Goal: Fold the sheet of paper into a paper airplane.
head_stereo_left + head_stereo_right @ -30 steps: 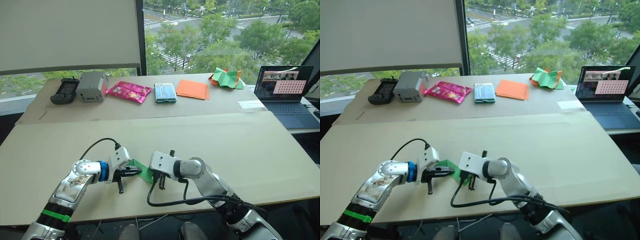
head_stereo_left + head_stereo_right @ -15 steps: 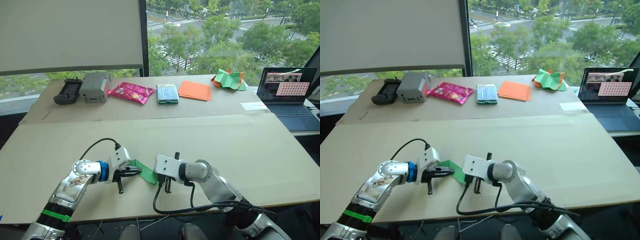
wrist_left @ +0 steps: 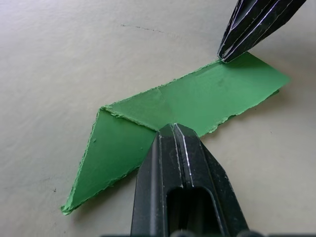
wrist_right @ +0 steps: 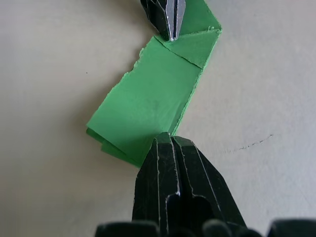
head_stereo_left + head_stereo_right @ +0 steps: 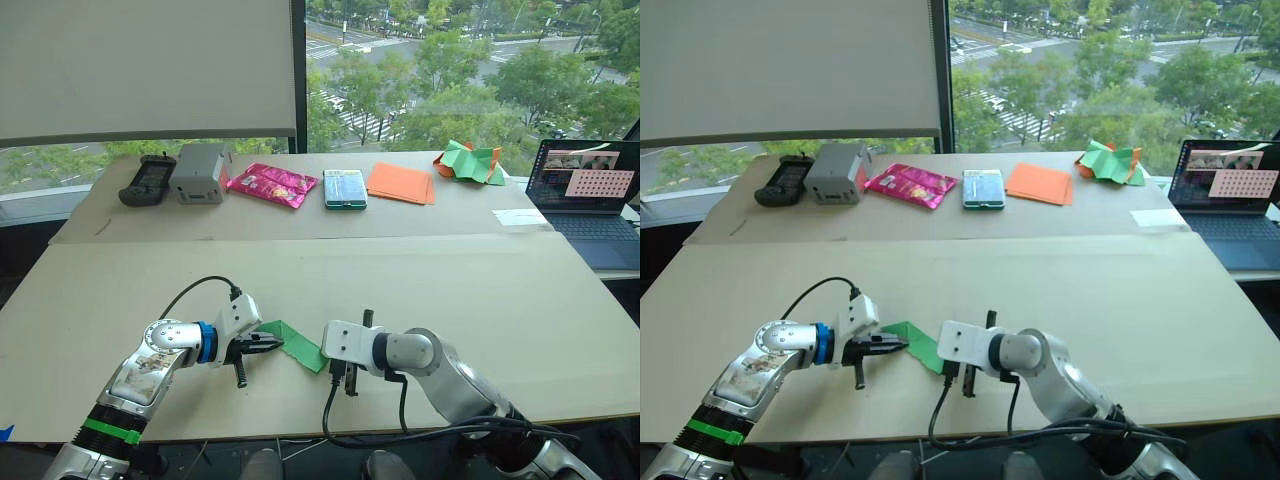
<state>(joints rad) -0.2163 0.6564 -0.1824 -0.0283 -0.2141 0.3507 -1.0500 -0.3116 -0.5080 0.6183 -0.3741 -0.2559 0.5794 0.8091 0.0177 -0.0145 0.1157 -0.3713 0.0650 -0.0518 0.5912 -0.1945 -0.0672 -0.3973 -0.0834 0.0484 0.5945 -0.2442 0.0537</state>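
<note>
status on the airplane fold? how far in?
Done: the sheet of paper is already folded into a long layered strip with one slanted flap at its end. In hand: the left claw and the right claw are both shut, tips pressing the strip flat on the table. Left: no pointed wedge with wings yet, so several folds likely remain.

The partly folded green paper strip (image 5: pixel 298 346) lies on the table (image 5: pixel 480 290) between the left gripper (image 5: pixel 268 343) and right gripper (image 5: pixel 344 383).
</note>
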